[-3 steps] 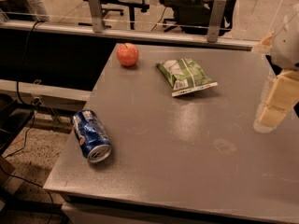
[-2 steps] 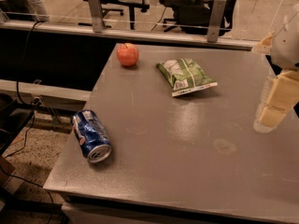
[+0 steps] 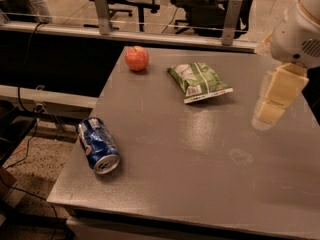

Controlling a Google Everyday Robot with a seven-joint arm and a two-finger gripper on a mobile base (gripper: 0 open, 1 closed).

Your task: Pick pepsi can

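Observation:
The pepsi can [image 3: 98, 145] is blue with white and red markings. It lies on its side near the front left corner of the grey table [image 3: 200, 179], its silver top facing the front edge. My gripper [image 3: 274, 100], cream-coloured under a white arm, hangs above the table's right side. It is far to the right of the can and holds nothing that I can see.
A red apple [image 3: 136, 58] sits at the table's back left. A green-and-white snack bag [image 3: 199, 81] lies at the back middle. A rail with metal posts [image 3: 101, 5] and office chairs stand behind the table. Cables trail on the floor at left.

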